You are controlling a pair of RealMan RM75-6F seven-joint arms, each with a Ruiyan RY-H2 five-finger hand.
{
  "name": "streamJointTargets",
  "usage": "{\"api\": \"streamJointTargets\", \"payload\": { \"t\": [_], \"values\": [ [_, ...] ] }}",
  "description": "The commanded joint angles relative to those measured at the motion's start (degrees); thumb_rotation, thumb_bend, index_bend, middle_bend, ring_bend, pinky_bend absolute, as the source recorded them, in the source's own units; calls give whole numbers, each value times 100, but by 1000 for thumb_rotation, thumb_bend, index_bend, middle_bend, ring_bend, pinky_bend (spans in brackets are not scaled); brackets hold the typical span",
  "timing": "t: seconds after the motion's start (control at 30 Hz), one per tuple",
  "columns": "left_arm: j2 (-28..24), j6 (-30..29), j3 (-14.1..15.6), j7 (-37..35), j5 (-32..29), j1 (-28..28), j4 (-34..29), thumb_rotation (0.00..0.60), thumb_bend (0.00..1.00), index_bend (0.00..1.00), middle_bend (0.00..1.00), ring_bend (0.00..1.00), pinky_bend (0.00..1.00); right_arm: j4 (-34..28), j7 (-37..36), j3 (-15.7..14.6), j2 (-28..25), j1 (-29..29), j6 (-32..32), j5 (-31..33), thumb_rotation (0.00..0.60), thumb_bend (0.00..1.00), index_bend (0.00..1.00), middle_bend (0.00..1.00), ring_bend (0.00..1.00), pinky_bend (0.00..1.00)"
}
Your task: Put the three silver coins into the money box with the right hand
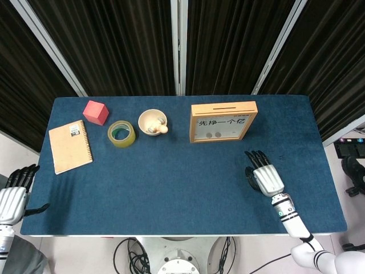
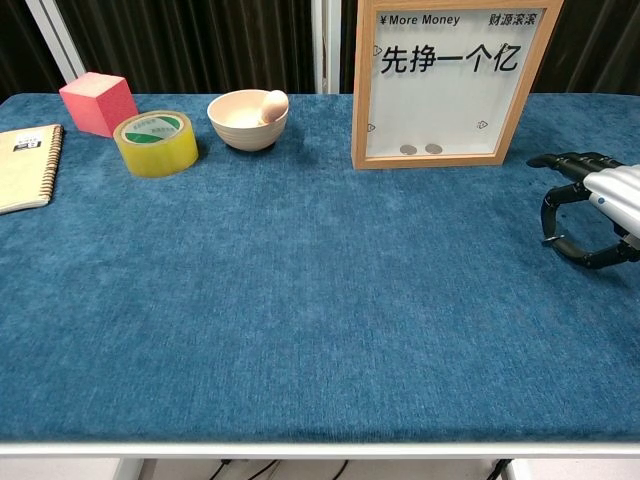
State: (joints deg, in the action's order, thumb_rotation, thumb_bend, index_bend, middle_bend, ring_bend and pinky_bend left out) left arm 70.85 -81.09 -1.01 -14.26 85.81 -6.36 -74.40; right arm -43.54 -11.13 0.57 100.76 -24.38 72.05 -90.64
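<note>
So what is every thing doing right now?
money box, standing upright, two coins inside at the bottom.
right robot hand, low, fingers curled toward the thumb; whether it pinches anything is too small to tell.
left robot hand, holding nothing, fingers apart.
bowl, upright, egg-shaped thing inside.
tape roll, lying flat.
notebook, closed, lying flat.

Two silver coins (image 2: pixel 420 149) inside upright money box (image 2: pixel 450 80)

My right hand (image 1: pixel 263 176) and left hand (image 1: pixel 12 197) are showing silver backs, black fingers (image 2: pixel 560 161) and white forearms.
</note>
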Motion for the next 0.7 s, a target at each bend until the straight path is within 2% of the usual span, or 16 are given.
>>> {"api": "streamJointTargets", "payload": {
  "t": [0.03,0.3,0.43,0.57,0.7],
  "values": [
    [0,1,-2,7,-1,-3,-3,600,41,43,40,0,0,6,2,1,0,-5,-8,4,600,379,566,71,0,0],
    [-2,-7,-5,18,-12,4,-11,600,41,43,40,0,0,-30,-46,26,-47,-6,27,24,600,435,644,76,0,0],
    [-10,-40,-5,42,4,11,-42,600,41,43,40,0,0,-315,-65,138,-246,-32,295,-8,600,438,656,77,0,0],
    [-30,-89,-2,100,60,4,-116,600,40,43,40,0,0,-1025,-10,383,-698,-127,626,-31,600,439,668,77,0,0],
    [-56,-164,-2,205,143,-10,-212,600,41,43,39,0,0,-2122,241,703,-1390,-311,810,-74,600,441,677,79,0,0]
  ]
}}
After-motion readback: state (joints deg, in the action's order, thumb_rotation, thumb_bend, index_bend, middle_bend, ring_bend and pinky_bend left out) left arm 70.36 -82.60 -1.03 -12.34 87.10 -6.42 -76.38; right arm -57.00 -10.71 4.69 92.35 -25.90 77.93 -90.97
